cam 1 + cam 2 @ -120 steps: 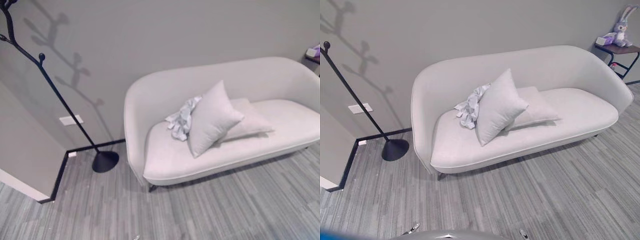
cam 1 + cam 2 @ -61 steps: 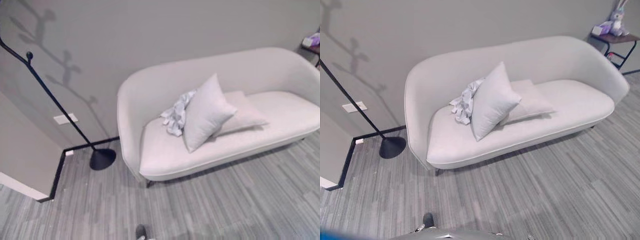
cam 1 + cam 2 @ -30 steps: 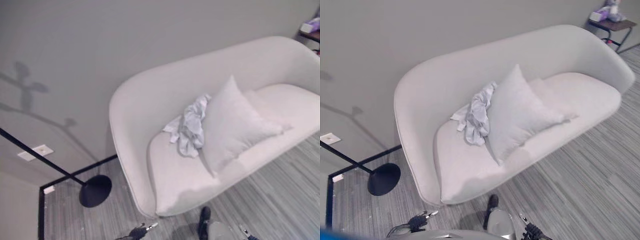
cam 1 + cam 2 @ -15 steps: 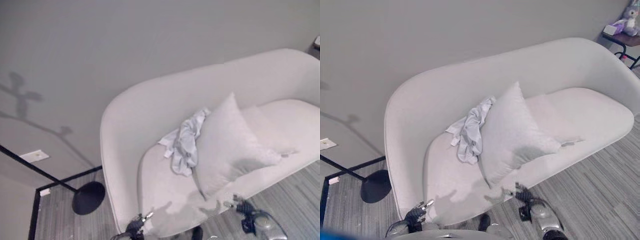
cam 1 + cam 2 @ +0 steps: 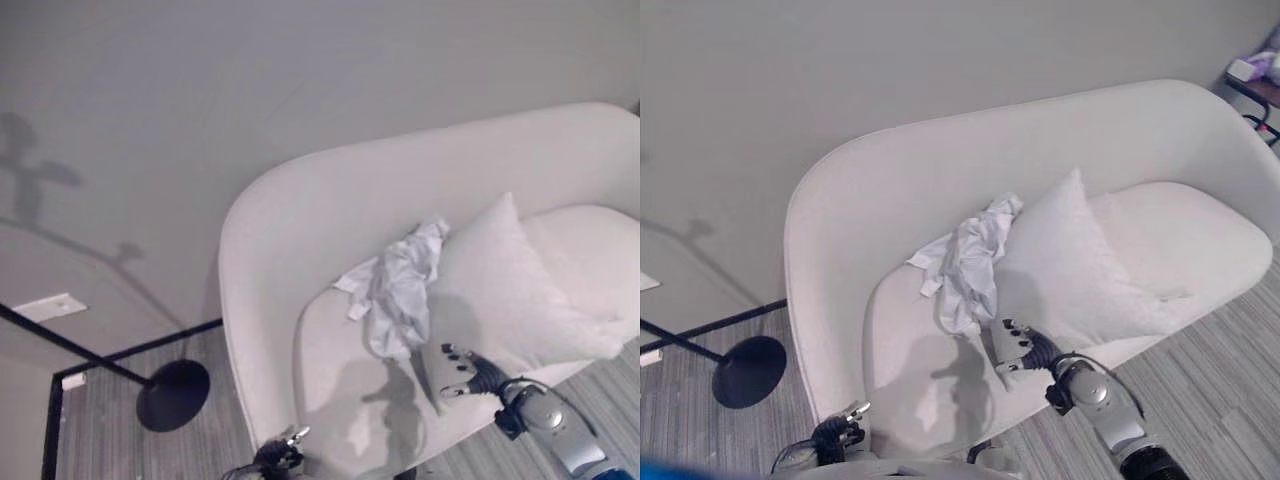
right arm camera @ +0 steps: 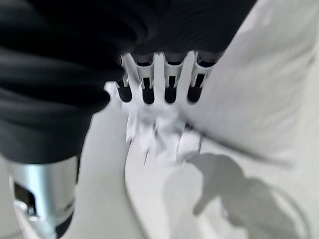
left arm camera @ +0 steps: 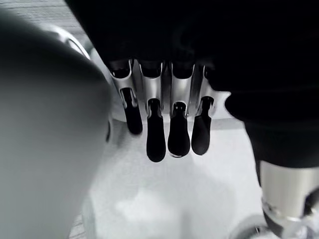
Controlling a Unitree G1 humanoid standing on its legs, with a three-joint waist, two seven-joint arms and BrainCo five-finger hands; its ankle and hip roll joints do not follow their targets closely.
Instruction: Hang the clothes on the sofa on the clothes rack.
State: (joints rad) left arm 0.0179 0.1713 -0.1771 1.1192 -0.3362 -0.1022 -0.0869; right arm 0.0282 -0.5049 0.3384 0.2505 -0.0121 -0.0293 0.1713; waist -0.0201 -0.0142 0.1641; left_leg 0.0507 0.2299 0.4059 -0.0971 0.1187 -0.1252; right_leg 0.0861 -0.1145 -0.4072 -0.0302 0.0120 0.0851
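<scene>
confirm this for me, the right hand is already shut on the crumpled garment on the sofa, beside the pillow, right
Not quite: the right hand is open and short of the crumpled garment, not shut on it, as the right eye view shows. The garment does lie on the sofa beside the pillow.

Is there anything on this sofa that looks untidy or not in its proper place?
Yes. A pale garment lies crumpled in a heap on the sofa, against the backrest and beside the upright cushion, instead of hanging on the rack. The right hand, fingers open, is just in front of it.
</scene>
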